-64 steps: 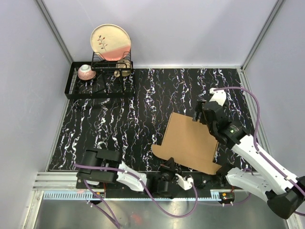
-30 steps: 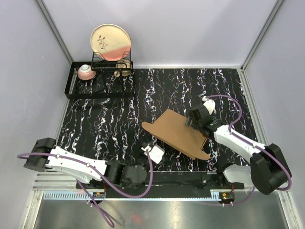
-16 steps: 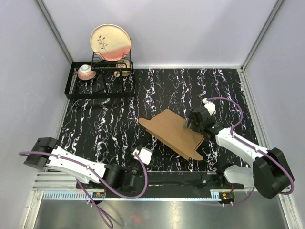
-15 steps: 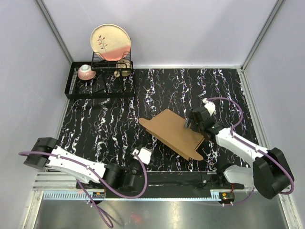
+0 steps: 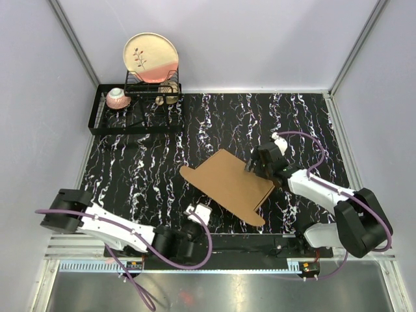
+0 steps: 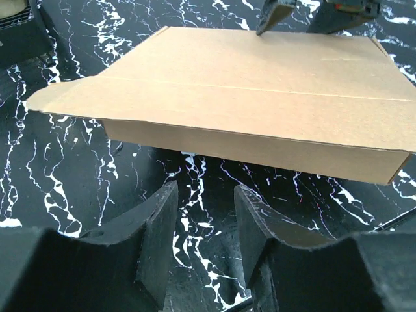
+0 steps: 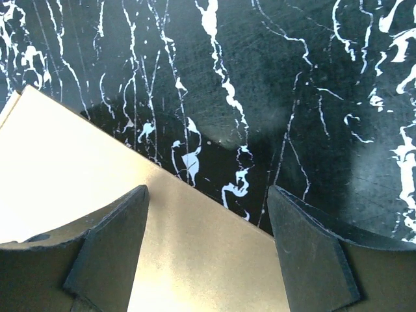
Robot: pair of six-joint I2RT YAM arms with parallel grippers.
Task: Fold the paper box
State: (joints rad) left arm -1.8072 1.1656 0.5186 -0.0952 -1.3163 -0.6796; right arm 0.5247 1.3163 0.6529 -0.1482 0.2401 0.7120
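Note:
The paper box (image 5: 224, 185) is a flat brown carton lying mid-table, with a rounded flap pointing left. In the left wrist view the paper box (image 6: 247, 91) sits just beyond my left gripper (image 6: 203, 227), its near edge raised a little off the table. That gripper (image 5: 198, 214) is raised near the front edge; it is open, with only table between its fingers (image 6: 159, 224). My right gripper (image 5: 255, 166) is at the box's far right edge. It (image 7: 208, 221) stands wide open over the paper box (image 7: 97, 188), one finger (image 7: 114, 244) above the cardboard.
A black dish rack (image 5: 104, 123) at the back left holds an upright plate (image 5: 151, 58) and a small bowl (image 5: 118, 97). The black marbled table (image 5: 149, 162) is bounded by grey walls left, right and behind.
The box has slid and turned to the left and lies flatter, with the right gripper following its far edge. The left gripper has shifted along the front edge and its jaws have widened.

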